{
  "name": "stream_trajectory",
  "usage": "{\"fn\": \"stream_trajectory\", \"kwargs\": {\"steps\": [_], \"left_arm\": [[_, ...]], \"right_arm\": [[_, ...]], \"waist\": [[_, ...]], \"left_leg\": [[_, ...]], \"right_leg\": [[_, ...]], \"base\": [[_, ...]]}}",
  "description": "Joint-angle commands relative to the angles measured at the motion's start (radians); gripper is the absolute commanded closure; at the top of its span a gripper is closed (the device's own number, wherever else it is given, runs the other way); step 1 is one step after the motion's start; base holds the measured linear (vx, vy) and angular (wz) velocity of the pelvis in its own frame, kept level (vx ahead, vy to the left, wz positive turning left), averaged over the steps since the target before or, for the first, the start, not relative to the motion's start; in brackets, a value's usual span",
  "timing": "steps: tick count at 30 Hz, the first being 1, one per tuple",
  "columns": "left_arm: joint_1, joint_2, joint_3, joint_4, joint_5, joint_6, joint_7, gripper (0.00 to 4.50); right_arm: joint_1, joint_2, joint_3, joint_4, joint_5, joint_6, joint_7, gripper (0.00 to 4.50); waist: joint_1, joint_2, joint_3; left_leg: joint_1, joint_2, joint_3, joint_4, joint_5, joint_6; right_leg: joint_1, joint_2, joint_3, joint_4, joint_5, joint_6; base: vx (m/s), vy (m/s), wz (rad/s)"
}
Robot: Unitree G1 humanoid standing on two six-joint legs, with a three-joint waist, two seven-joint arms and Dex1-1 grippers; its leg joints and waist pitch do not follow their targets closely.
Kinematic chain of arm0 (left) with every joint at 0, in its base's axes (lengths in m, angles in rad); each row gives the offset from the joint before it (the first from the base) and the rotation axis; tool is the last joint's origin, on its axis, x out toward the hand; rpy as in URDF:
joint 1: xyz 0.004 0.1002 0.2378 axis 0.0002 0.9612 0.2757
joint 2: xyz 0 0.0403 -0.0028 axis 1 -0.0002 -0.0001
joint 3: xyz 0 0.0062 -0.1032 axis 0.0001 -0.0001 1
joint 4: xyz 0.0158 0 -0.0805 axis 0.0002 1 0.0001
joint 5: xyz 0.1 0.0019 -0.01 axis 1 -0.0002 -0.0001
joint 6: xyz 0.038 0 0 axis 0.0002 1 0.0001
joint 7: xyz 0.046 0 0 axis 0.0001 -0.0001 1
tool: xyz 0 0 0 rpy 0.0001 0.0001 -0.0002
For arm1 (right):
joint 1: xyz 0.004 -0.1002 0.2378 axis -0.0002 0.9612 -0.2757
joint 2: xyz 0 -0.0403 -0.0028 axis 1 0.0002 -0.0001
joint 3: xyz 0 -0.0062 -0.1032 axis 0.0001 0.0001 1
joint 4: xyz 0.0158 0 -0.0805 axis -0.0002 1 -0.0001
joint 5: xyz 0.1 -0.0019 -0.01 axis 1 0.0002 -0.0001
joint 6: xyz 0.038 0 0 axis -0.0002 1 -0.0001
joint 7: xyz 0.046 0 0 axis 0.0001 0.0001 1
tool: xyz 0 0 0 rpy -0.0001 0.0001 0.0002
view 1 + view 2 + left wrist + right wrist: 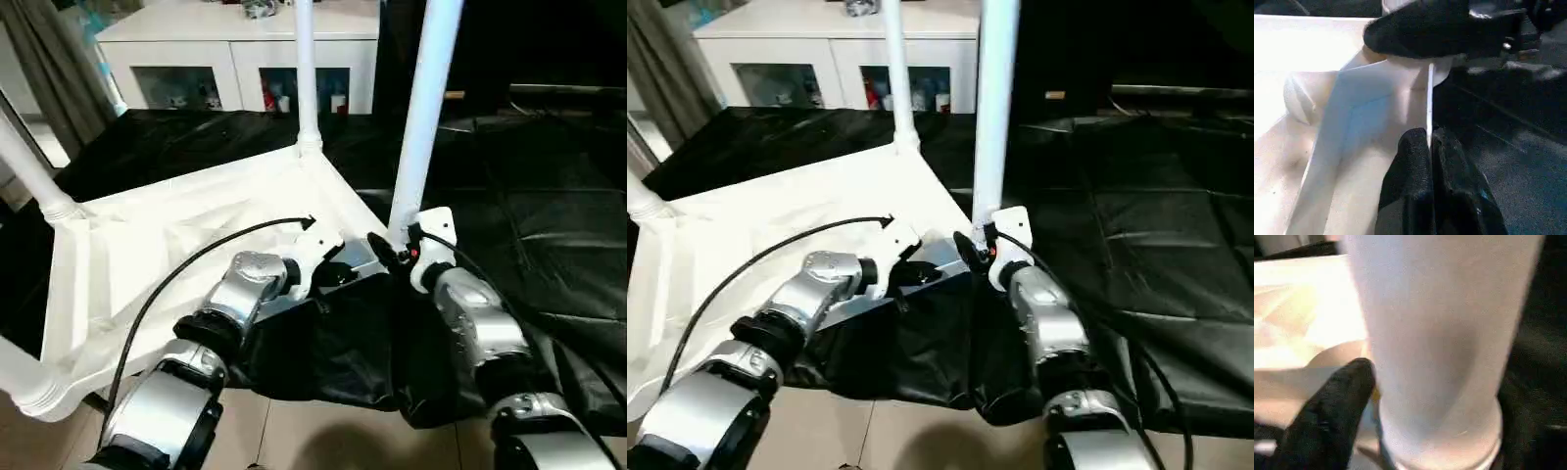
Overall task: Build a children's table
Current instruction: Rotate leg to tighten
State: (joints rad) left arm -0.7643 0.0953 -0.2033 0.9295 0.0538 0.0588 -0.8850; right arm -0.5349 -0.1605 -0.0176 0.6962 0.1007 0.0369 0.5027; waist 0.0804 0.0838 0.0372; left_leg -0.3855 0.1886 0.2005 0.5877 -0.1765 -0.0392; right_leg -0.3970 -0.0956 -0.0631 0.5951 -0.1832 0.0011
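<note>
The table top lies upside down on the black-covered surface, ribs up, with its legs standing in the corner sockets. The step in hand looks to be seating the nearest leg in its corner.

The left pincer is shut on the thin rim of the table top, just short of that corner, so the socket lies straight ahead of its tips. The right pincer sits at the very foot of the leg, which rises directly in front of it, with the socket collar just below. Whether it clamps the leg or merely stands around it I cannot tell.

To do this well, I judge:
- The left pincer should keep the rim pinned so the top cannot slide or tip when the leg is pushed.
- The right pincer needs a firm hold on the leg. A smooth tube is likely to slip through a light grip.
- Any push should run along the leg's own line, straight down into the socket. A sideways push would lever the light top up at the far side.
- The two pincers are close together, nearly touching, so the right one has little room to turn.
</note>
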Motion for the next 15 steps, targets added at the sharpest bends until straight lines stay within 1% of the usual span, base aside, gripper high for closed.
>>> {"fn": "stream_trajectory", "kwargs": {"steps": [1, 2, 3, 4, 5, 6, 7, 8, 9, 10, 11, 13, 14, 15], "left_arm": [[0.017, 0.006, 0.003, -0.05, -0.048, -0.058, -0.09, 4.5], [0.025, 0.016, -0.004, -0.058, -0.047, -0.059, -0.113, 4.5], [0.037, 0.034, -0.01, -0.072, -0.051, -0.057, -0.148, 4.5], [0.044, 0.046, -0.013, -0.08, -0.055, -0.055, -0.173, 4.5], [0.055, 0.067, -0.018, -0.095, -0.061, -0.051, -0.214, 4.5], [0.06, 0.076, -0.02, -0.101, -0.063, -0.051, -0.23, 4.5], [0.063, 0.084, -0.021, -0.106, -0.063, -0.052, -0.247, 4.5], [0.071, 0.099, -0.022, -0.118, -0.067, -0.049, -0.277, 4.5], [0.071, 0.099, -0.022, -0.118, -0.067, -0.049, -0.277, 4.5], [0.079, 0.113, -0.024, -0.13, -0.072, -0.043, -0.305, 4.5], [0.1, 0.151, -0.031, -0.169, -0.084, -0.022, -0.378, 4.5], [0.106, 0.162, -0.033, -0.18, -0.087, -0.017, -0.397, 4.5], [0.11, 0.17, -0.034, -0.188, -0.089, -0.014, -0.411, 4.5], [0.114, 0.178, -0.034, -0.195, -0.092, -0.011, -0.422, 4.5]], "right_arm": [[0.024, -0.007, 0.077, -0.029, 0.018, 0.011, 0.134, 0.62], [0.027, -0.022, 0.081, -0.039, 0.021, 0.007, 0.166, 0.62], [0.036, -0.051, 0.089, -0.063, 0.028, 0.003, 0.223, 0.62], [0.043, -0.073, 0.092, -0.08, 0.033, 0.001, 0.268, 0.62], [0.054, -0.107, 0.094, -0.103, 0.039, -0.016, 0.327, 0.62], [0.057, -0.12, 0.094, -0.11, 0.039, -0.028, 0.345, 0.62], [0.061, -0.131, 0.091, -0.115, 0.036, -0.043, 0.363, 0.62], [0.065, -0.154, 0.091, -0.126, 0.046, -0.035, 0.407, 0.62], [0.065, -0.154, 0.091, -0.126, 0.046, -0.035, 0.407, 0.62], [0.069, -0.174, 0.09, -0.139, 0.058, -0.024, 0.448, 0.62], [0.079, -0.228, 0.101, -0.17, 0.09, 0.013, 0.555, 0.62], [0.082, -0.243, 0.105, -0.178, 0.097, 0.02, 0.585, 0.62], [0.084, -0.255, 0.109, -0.184, 0.099, 0.026, 0.607, 0.62], [0.087, -0.266, 0.115, -0.19, 0.099, 0.03, 0.626, 0.62]], "waist": [[0.001, -0.024, -0.057], [0.002, -0.022, -0.059], [0.002, -0.021, -0.059], [0.004, -0.022, -0.061], [0.009, -0.021, -0.063], [0.009, -0.022, -0.063], [0.008, -0.021, -0.062], [0.009, -0.02, -0.065], [0.009, -0.019, -0.063], [0.009, -0.019, -0.063], [0.01, -0.019, -0.063], [0.011, -0.019, -0.062], [0.01, -0.018, -0.06], [0.009, -0.019, -0.058]], "left_leg": [[0.011, 0.039, -0.023, -0.07, -0.212, 0.078], [0.013, 0.039, -0.02, -0.066, -0.196, 0.087], [0.011, 0.039, -0.021, -0.065, -0.187, 0.091], [0.01, 0.039, -0.02, -0.063, -0.178, 0.095], [0.011, 0.042, -0.018, -0.059, -0.15, 0.115], [0.009, 0.042, -0.019, -0.058, -0.143, 0.119], [0.009, 0.042, -0.018, -0.058, -0.147, 0.123], [0.011, 0.043, -0.018, -0.057, -0.145, 0.123], [0.012, 0.045, -0.018, -0.058, -0.146, 0.127], [0.012, 0.045, -0.018, -0.058, -0.146, 0.127], [0.013, 0.046, -0.019, -0.059, -0.161, 0.129], [0.012, 0.047, -0.019, -0.058, -0.159, 0.133], [0.012, 0.047, -0.018, -0.059, -0.178, 0.129], [0.011, 0.046, -0.018, -0.061, -0.185, 0.124]], "right_leg": [[0.046, -0.058, 0.033, -0.077, -0.224, -0.201], [0.042, -0.057, 0.033, -0.074, -0.198, -0.211], [0.044, -0.057, 0.032, -0.072, -0.184, -0.216], [0.047, -0.056, 0.031, -0.069, -0.169, -0.221], [0.045, -0.055, 0.03, -0.062, -0.116, -0.237], [0.046, -0.054, 0.03, -0.061, -0.104, -0.242], [0.043, -0.053, 0.03, -0.06, -0.097, -0.249], [0.042, -0.054, 0.03, -0.058, -0.091, -0.252], [0.041, -0.052, 0.029, -0.057, -0.081, -0.262], [0.041, -0.052, 0.029, -0.057, -0.081, -0.262], [0.043, -0.05, 0.028, -0.055, -0.08, -0.27], [0.044, -0.051, 0.029, -0.053, -0.072, -0.272], [0.041, -0.053, 0.03, -0.057, -0.096, -0.271], [0.041, -0.053, 0.03, -0.058, -0.111, -0.269]], "base": [[0.0, 0.0, 0.0], [0.0, 0.0, 0.0], [0.0, 0.0, 0.0], [0.0, 0.0, 0.0], [0.0, 0.0, 0.0], [0.0, 0.0, 0.0], [0.0, 0.0, 0.0], [0.0, 0.0, 0.0], [0.0, 0.0, 0.0], [0.0, 0.0, 0.0], [0.0, 0.0, 0.0], [0.0, 0.0, 0.0], [0.0, 0.0, 0.0], [0.0, 0.0, 0.0]]}}
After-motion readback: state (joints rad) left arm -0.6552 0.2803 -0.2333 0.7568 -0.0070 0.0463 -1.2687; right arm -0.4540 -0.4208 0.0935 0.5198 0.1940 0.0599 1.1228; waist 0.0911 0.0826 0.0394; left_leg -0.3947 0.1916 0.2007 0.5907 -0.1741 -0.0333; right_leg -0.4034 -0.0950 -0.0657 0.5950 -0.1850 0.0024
